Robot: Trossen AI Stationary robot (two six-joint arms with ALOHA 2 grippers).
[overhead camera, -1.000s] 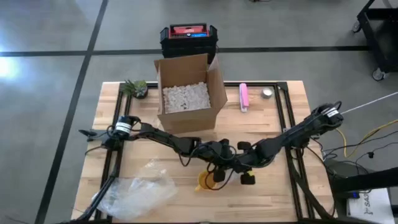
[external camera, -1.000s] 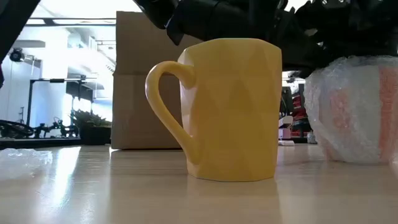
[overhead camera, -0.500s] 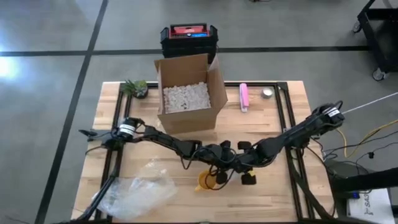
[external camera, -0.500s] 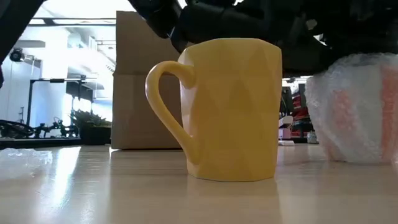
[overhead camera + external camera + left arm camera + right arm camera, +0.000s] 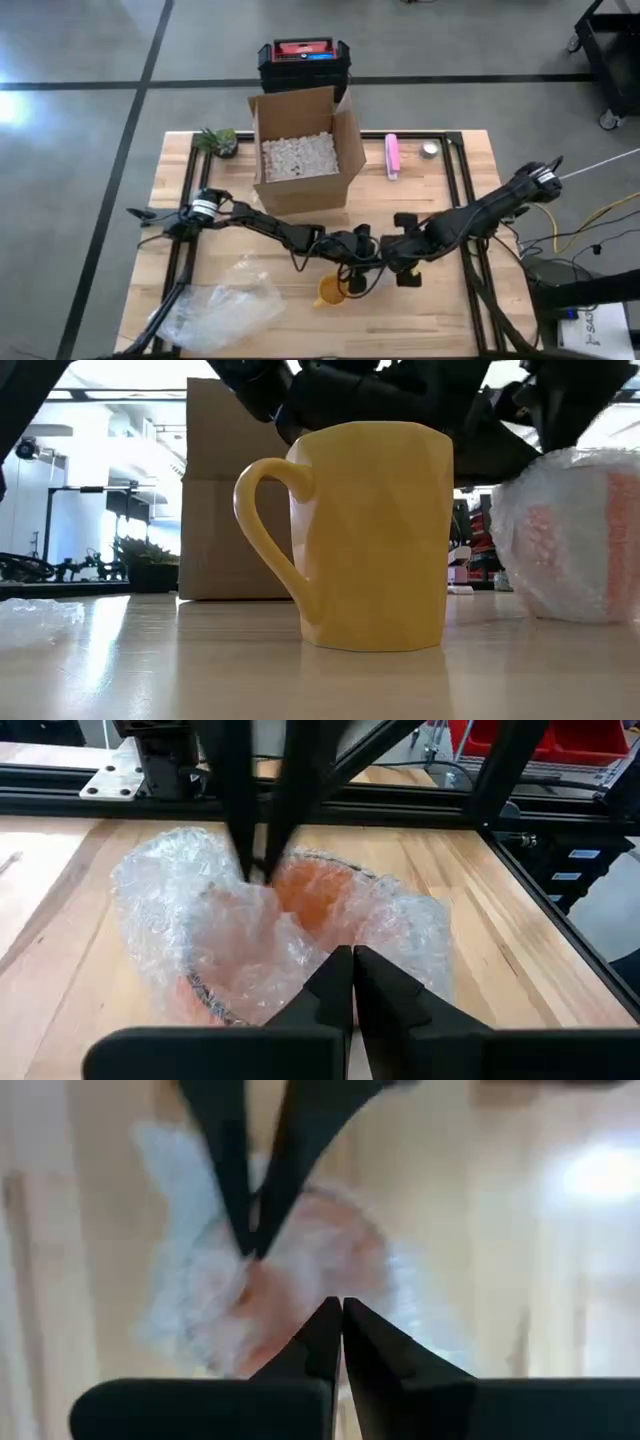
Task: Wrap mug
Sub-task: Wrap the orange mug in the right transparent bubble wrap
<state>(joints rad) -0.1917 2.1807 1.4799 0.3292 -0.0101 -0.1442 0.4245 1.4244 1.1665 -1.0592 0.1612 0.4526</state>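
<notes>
An orange mug bundled in bubble wrap (image 5: 280,920) stands on the table (image 5: 440,190) between my two grippers; the low view shows its base on the wood (image 5: 575,535). In the high view the arms hide it. My left gripper (image 5: 350,958) comes from the table's left, shut at the bundle's near edge. My right gripper (image 5: 335,1310) comes from the right, also shut, and its fingers (image 5: 262,860) meet above the wrap. A bare yellow mug (image 5: 330,290) stands upright in front of them, untouched. My left gripper has its shut fingertips on the edge of the bubble wrap (image 5: 330,945) at the bundle's side, coming in slanting down; its own fingers hide the layers. My right gripper holds its shut fingertips above the bundle, with no wrap between them, pointing down. The bundle rests on the table.
An open cardboard box (image 5: 300,150) of packing peanuts stands at the back, with a black and red case (image 5: 303,62) behind it. A loose sheet of bubble wrap (image 5: 220,305) lies front left. A small plant (image 5: 218,140), a pink item (image 5: 392,155) and a tape roll (image 5: 429,149) sit along the far edge.
My right gripper has shifted a little toward the table's right and far edges and has risen; its wrist view is blurred by motion. The wrapped mug and the yellow mug have stayed on the table.
</notes>
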